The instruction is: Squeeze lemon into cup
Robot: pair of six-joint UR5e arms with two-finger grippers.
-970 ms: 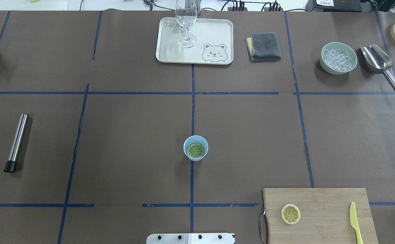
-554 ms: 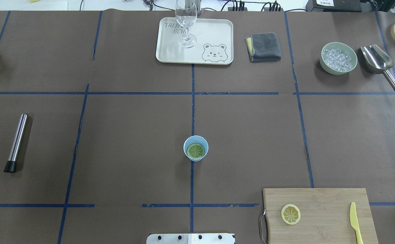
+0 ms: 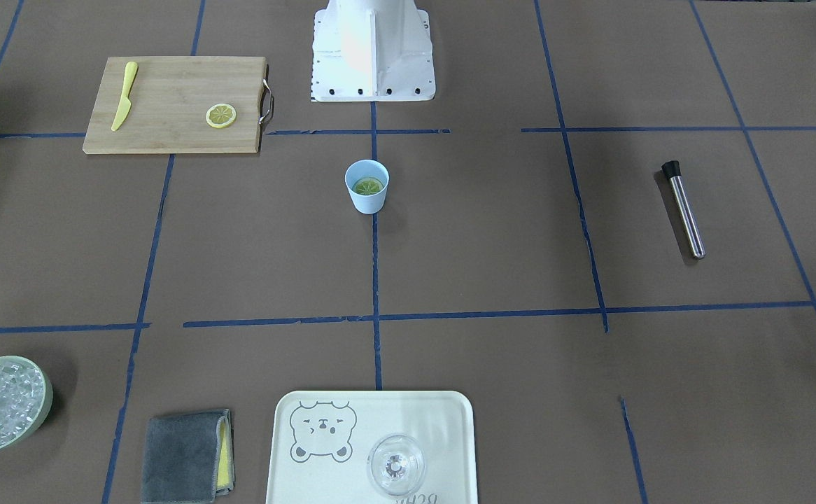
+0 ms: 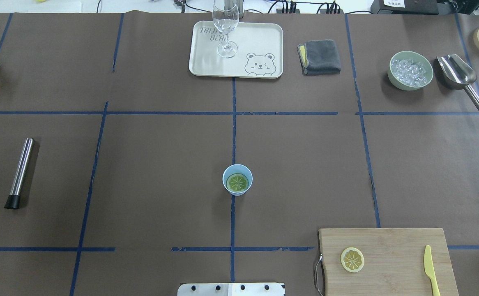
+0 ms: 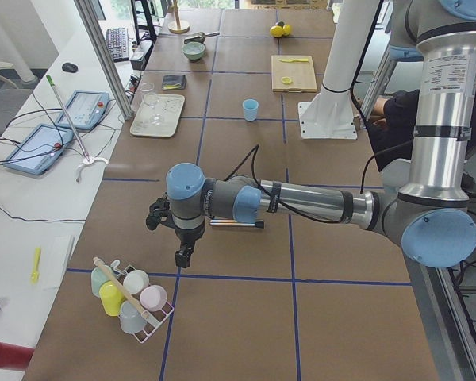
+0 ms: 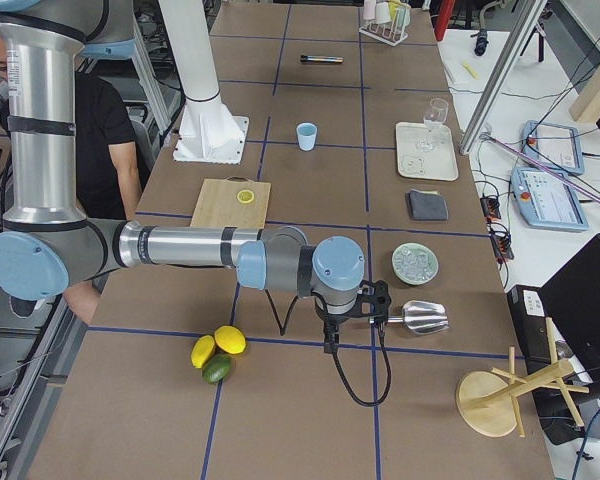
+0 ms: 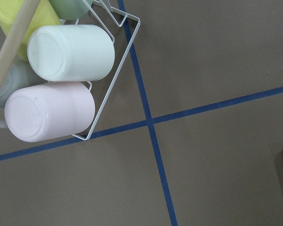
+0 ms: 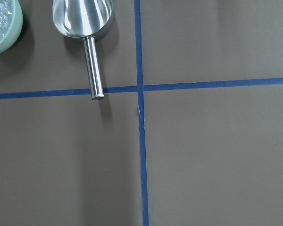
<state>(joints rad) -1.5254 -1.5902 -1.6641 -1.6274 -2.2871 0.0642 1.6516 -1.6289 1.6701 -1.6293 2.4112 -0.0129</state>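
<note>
as a second ago, lemon (image 3: pixel 368 185) face-up inside the upright cup (image 3: pixel 367 203)

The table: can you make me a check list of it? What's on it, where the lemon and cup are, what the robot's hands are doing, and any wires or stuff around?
Surface: the table has a brown cover with a grid of blue tape lines.
Job's things: the lemon lies inside the cup, cut face up; the cup stands upright near the table's middle.
Clutter: cutting board with lemon slice and yellow knife; tray with glass; grey cloth; bowl of ice; scoop; steel rod; cup rack.
Grippers: left gripper hangs by the cup rack, right gripper by the scoop; open or shut cannot be told.
Cables: black cables past the far edge; one cable loops under the right wrist.
Surroundings: a person behind the robot; tablets on a side bench.
</note>
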